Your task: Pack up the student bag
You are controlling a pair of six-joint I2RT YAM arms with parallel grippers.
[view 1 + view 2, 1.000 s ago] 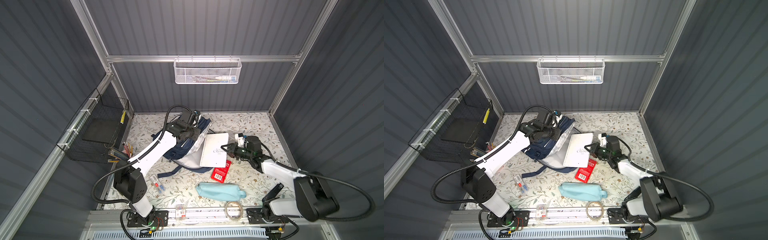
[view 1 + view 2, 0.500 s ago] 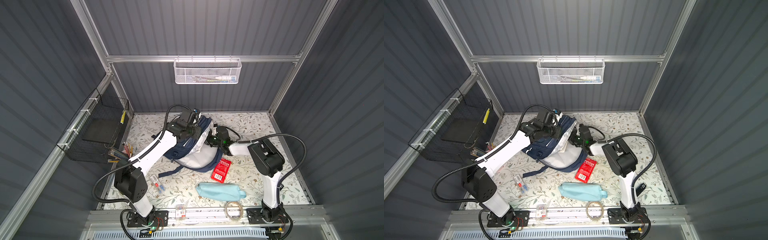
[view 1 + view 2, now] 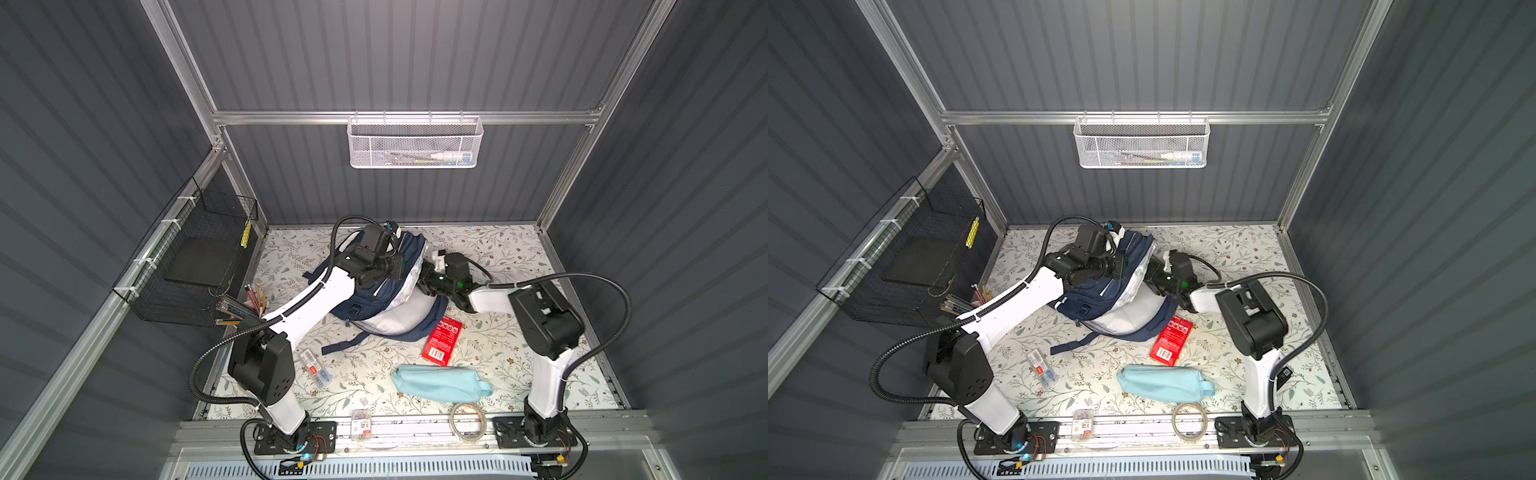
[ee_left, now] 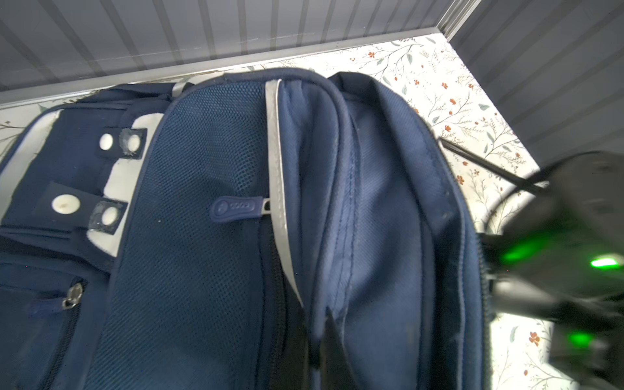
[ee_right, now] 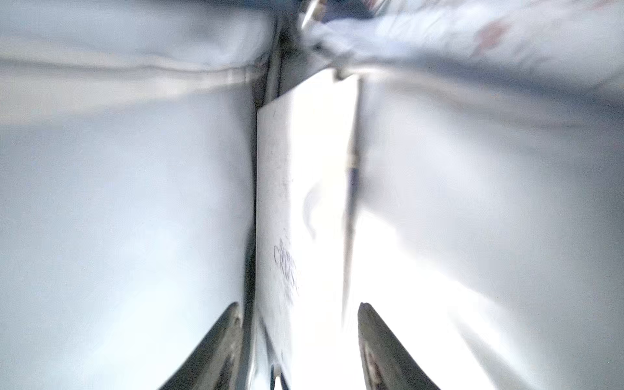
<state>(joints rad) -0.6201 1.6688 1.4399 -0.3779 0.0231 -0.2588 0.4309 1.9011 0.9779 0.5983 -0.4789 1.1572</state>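
Note:
The navy student bag (image 3: 374, 303) (image 3: 1096, 301) lies on the floral table with its mouth turned right and its pale grey lining (image 3: 409, 316) showing. My left gripper (image 3: 398, 266) (image 4: 320, 324) is shut on a fold of the bag's blue fabric at the upper edge of the mouth, holding it up. My right gripper (image 5: 297, 305) reaches into the mouth and its fingers are hidden there in both top views. It stands open inside the grey lining. A white notebook (image 5: 304, 175) stands on edge between its fingers, close to one finger (image 5: 223, 334) and apart from the other.
A red pack (image 3: 442, 340), a light-blue zip pouch (image 3: 440, 383), a tape roll (image 3: 467, 419), a small clear box (image 3: 360, 420) and a refill pack (image 3: 316, 368) lie in front of the bag. A black wire basket (image 3: 195, 266) hangs left, above some pencils.
The right arm has swung from just right of the bag into its mouth, carrying the white notebook inside. Its jaws have opened. The left arm has held still.

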